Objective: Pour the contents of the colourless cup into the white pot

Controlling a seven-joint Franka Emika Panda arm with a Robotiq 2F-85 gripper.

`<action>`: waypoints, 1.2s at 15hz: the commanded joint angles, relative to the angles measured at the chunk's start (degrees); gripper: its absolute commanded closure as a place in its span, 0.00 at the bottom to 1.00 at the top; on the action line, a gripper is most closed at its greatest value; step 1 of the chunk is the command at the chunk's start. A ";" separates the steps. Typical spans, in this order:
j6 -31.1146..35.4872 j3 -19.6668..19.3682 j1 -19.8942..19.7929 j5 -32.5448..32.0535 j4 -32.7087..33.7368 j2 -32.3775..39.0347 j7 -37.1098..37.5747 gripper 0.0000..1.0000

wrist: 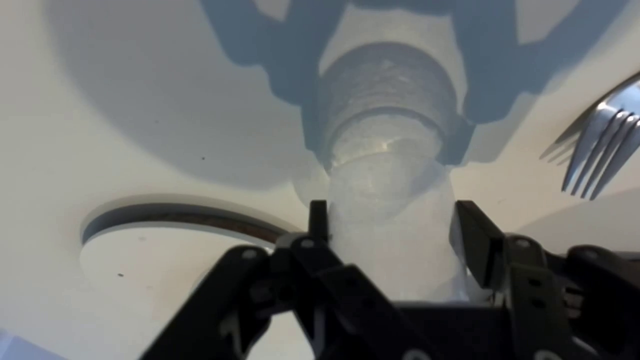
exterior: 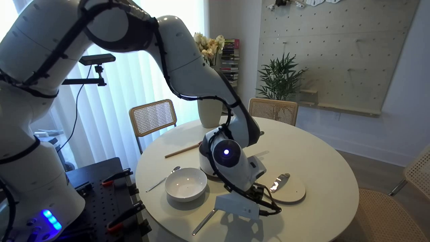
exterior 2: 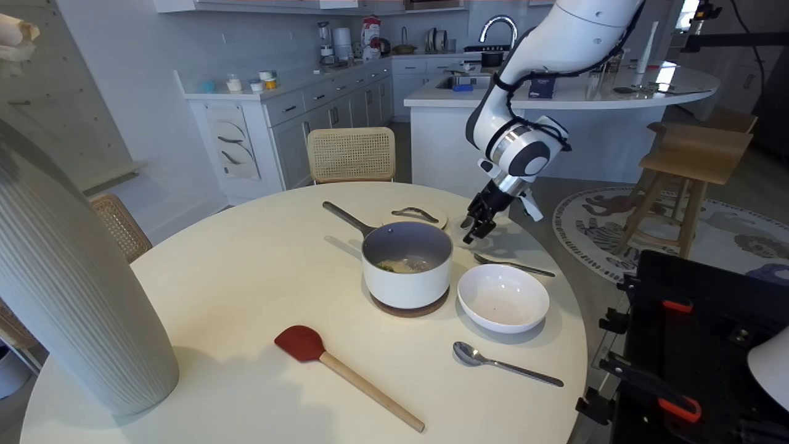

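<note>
In an exterior view the arm's base (exterior: 37, 188) stands close at eight o'clock; in an exterior view a vase (exterior 2: 80, 277), close at nine — both slant down, sharing the table (exterior 2: 265, 271) and white pot (exterior 2: 407, 287). The wrist view looks down — nearest.

1. In an exterior view, my wrist (exterior: 231, 168) hides much of the white pot (exterior: 203, 160).
2. Inside the pot, the contents (exterior 2: 405, 265) are too small to name.
3. Near the pot, my gripper (wrist: 392, 215) covers part of the colourless cup (wrist: 395, 257).
</note>
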 commanded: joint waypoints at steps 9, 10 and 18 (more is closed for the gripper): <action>2.07 -0.56 1.24 -1.31 2.70 1.95 3.09 0.10; 2.19 -0.56 1.38 -1.41 2.76 1.56 3.10 0.00; 3.11 -1.37 3.49 -7.10 2.07 -4.37 7.28 0.00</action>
